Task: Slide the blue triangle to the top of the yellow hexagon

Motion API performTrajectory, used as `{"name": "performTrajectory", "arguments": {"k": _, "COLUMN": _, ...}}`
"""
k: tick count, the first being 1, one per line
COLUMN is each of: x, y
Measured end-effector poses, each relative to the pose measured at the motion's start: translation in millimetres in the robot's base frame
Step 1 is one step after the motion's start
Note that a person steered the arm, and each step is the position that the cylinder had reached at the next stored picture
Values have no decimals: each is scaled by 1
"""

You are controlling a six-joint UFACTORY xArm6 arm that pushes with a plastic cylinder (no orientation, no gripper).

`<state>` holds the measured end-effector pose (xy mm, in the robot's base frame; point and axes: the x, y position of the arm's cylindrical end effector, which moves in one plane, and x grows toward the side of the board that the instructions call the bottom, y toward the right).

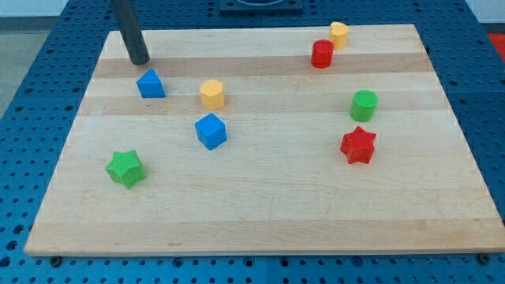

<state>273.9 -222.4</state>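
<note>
The blue triangle (151,84) lies on the wooden board (260,213) at the upper left. The yellow hexagon (212,94) sits to its right, a short gap apart and slightly lower in the view. My tip (140,61) rests on the board just above and slightly left of the blue triangle, a small gap from it. The rod rises out of the view's top.
A blue cube (211,131) lies below the yellow hexagon. A green star (125,169) is at lower left. A red block (322,54) and a yellow block (339,34) sit at the top right. A green cylinder (364,105) and a red star (358,145) are at right.
</note>
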Motion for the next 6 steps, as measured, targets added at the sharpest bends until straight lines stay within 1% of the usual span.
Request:
{"name": "performTrajectory", "arguments": {"k": 1, "x": 27, "y": -18}}
{"name": "performTrajectory", "arguments": {"k": 2, "x": 58, "y": -22}}
{"name": "performTrajectory", "arguments": {"k": 4, "x": 78, "y": -10}}
{"name": "performTrajectory", "arguments": {"k": 5, "x": 78, "y": -10}}
{"name": "performTrajectory", "arguments": {"k": 6, "x": 78, "y": 9}}
